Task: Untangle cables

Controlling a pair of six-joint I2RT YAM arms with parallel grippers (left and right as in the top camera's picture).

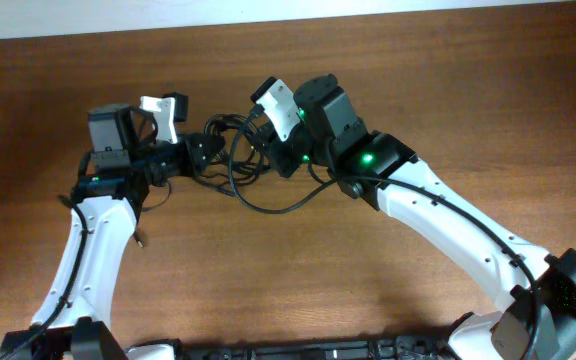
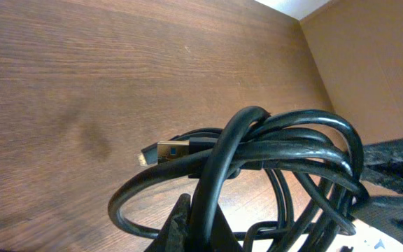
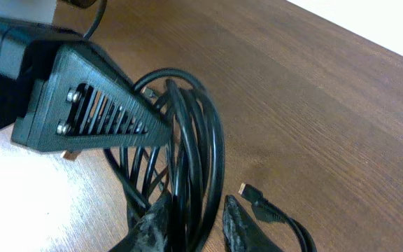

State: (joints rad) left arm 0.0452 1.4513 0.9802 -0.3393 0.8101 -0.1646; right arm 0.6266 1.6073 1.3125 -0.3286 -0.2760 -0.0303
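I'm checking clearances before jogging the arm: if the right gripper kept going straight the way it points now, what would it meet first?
The right gripper already straddles strands of the cables. Straight ahead lies the left gripper, its slotted black finger crossing the coil; depth is unclear, but it looks very near.

The cables [image 1: 236, 160] lie bunched on the surface [image 1: 268, 280] between the left hand [image 1: 200, 152] and right hand [image 1: 273, 150]
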